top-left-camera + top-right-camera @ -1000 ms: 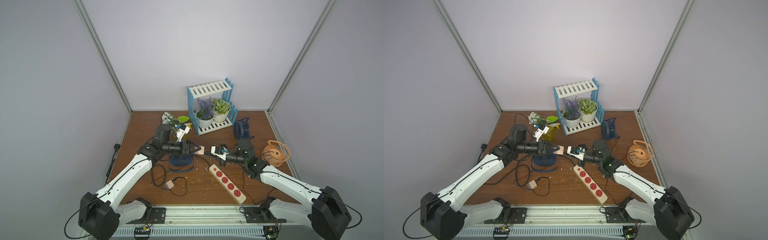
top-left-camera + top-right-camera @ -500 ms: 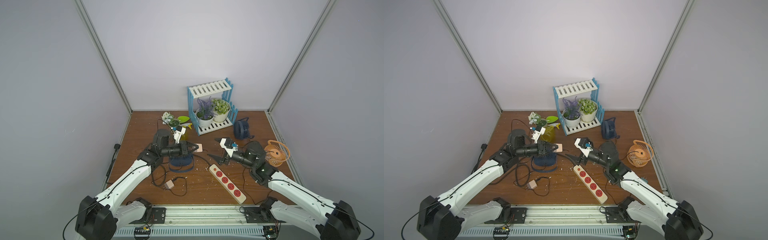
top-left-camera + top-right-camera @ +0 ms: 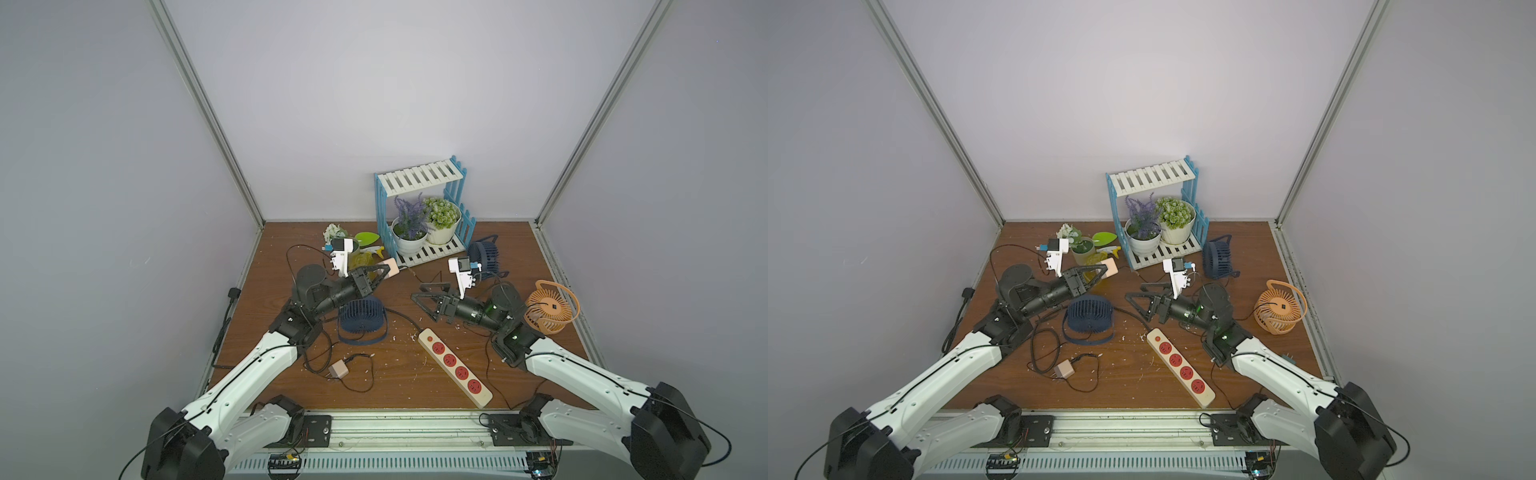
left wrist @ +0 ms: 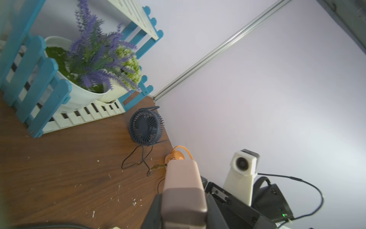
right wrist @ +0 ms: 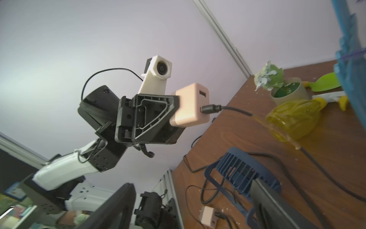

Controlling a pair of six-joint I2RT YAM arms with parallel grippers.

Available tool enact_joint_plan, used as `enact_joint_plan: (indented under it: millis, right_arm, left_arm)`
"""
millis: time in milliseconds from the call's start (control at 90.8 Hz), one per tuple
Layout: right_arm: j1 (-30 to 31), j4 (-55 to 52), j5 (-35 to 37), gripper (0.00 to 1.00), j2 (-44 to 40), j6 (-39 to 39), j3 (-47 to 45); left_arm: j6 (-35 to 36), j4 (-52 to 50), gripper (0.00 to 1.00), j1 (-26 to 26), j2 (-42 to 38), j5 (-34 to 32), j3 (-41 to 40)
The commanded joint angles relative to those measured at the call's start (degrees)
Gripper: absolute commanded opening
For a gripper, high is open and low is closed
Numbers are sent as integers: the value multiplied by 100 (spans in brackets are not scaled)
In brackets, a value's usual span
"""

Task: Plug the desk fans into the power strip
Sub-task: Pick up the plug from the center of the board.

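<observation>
Small pink plastic charger cube is pinched in the left gripper; right gripper is spread wide, nothing held. Long cream plastic power strip with red sockets is sat unheld near it, so it could get shoved aside during plugging.

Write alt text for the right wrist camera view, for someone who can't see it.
The left gripper holds a pink charger block, with a black cable plugged in, above the wooden table. A navy desk fan and yellow spray bottle sit on it.
</observation>
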Motion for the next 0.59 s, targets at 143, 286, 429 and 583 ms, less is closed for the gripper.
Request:
enact_joint_plan:
  millis: [143,286,429,583]
  right_arm:
    - [-12,1039,-1007,90,228,1106,642]
    - [-71,1464,-1005,90,461,1283,821]
    - [-180,1999,-1264,88,665,1409,1106]
    - [-222,2245,-1482,65,861,1507,1311]
  left_arm:
    - [151,645,12,-187,-165,938,452]
    - [150,744,12,-332,-198,1127,545]
    - [119,747,12,-338,-275,1374,624]
    - [91,747,13,-347,-331,1530,653]
